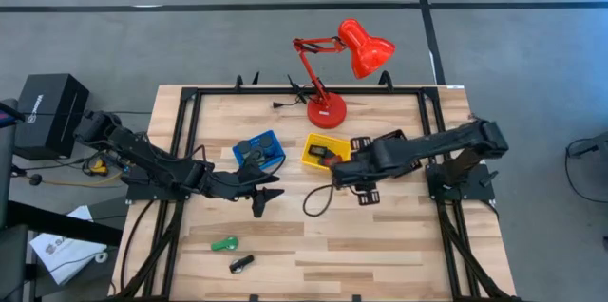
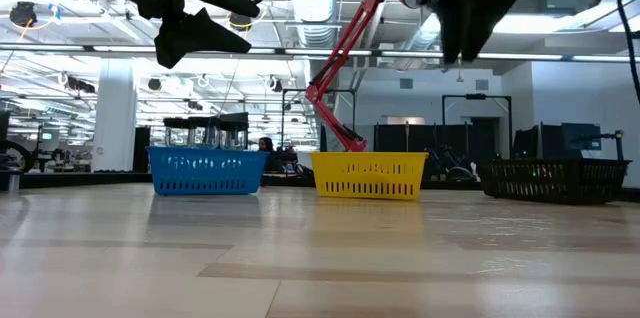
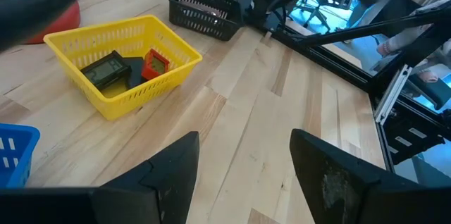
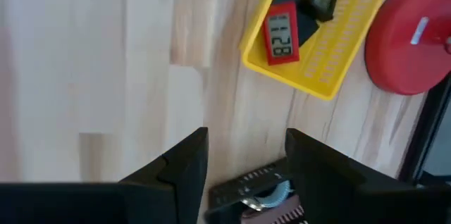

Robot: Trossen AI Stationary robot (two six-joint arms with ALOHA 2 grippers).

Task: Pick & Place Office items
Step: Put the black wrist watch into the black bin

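My left gripper (image 1: 269,198) hangs open above the table's middle, just near of the blue tray (image 1: 275,141); it is empty in the left wrist view (image 3: 243,175). My right gripper (image 1: 347,180) is open too, raised beside the yellow tray (image 1: 313,141), with the black basket below, in view between its fingers (image 4: 246,160). In the yellow tray lie a red rectangle with a display (image 4: 282,37) and a dark grey block (image 3: 106,71). The blue tray holds dark pieces (image 1: 255,153). A green clip (image 1: 224,243) and a small black piece (image 1: 241,263) lie flat near the table's near edge.
The red desk lamp stands on its round base (image 1: 328,110) behind the trays. A black basket (image 3: 204,5) sits right of the yellow tray, under my right arm. A dark cable loop (image 1: 318,202) hangs from my right arm above mid-table. Bare wood stretches along the near side right of the clip.
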